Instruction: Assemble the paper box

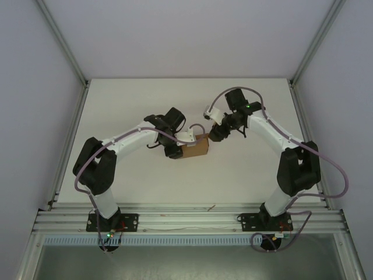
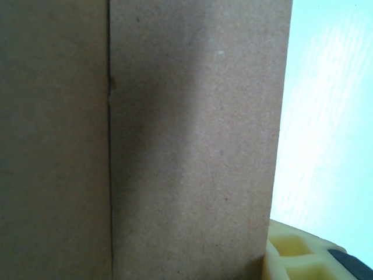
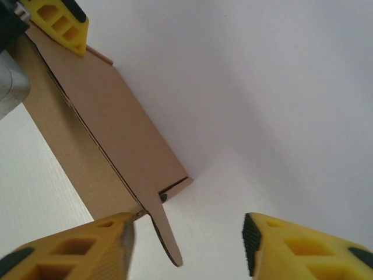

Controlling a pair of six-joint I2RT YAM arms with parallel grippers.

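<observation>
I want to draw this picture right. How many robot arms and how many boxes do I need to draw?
Robot arms: 2 (left arm, right arm)
Paper box: 1
Total: 3

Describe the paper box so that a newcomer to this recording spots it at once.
On the white table, look near the middle, between the two arms. The paper box is there, gripped by the left hand, with the right hand open beside it. It is plain brown cardboard, while arms and table are white and black.
</observation>
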